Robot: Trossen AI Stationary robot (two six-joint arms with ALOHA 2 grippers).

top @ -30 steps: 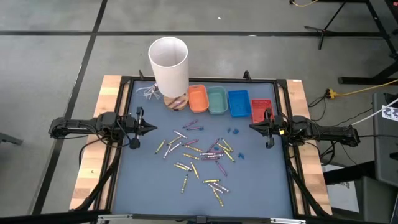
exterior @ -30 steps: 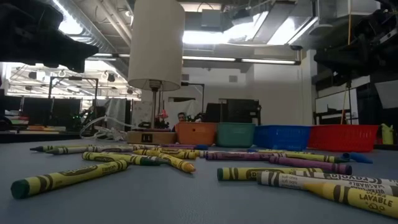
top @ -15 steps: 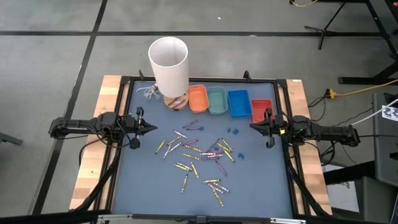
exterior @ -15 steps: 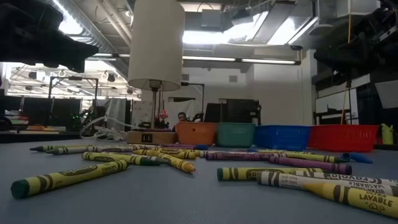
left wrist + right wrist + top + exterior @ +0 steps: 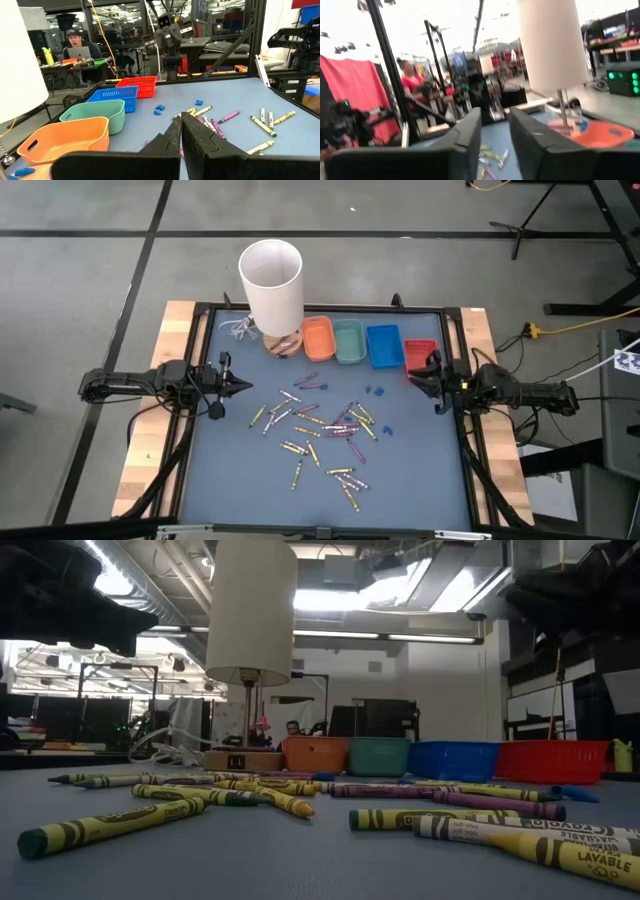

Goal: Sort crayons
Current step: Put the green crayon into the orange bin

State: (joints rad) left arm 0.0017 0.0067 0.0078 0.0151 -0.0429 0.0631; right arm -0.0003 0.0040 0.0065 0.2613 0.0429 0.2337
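Observation:
The crayons lie scattered flat on the blue table top, mid-table, and show large in the low view; they are yellow, purple and pale sticks. My left gripper hovers shut at the table's left edge, level, pointing toward the crayons, with its fingers closed together. My right gripper hovers at the right edge beside the red tray, tipped a little upward. Its fingers stand apart with nothing between them.
Along the far edge stand an orange tray, a green tray, a blue tray and the red one. A white-shaded lamp stands at the far left. Small blue bits lie near the crayons. People sit beyond the table.
My right gripper has tipped upward, rolled a little and opened its fingers, staying at the right edge. The crayons have not moved.

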